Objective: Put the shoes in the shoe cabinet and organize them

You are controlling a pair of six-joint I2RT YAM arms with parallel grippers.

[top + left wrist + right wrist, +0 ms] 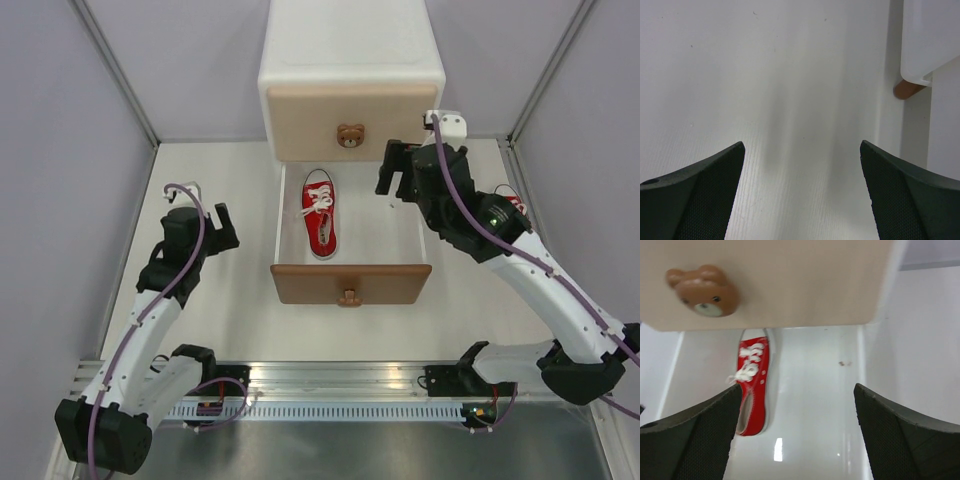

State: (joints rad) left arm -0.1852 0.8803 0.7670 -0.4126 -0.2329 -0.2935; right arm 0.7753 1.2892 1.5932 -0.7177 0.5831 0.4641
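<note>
No writing, label, brand, number or sign can be read in any view, neither on the red shoe (320, 215) nor on the shoe cabinet (350, 60).

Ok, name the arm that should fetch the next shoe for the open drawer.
Right. The right arm, jaws open, hangs beside the pulled-out lower drawer, which holds one red shoe, and a red-and-white scrap, probably another shoe, peeks out next to it. The left arm hangs over bare table.
</note>
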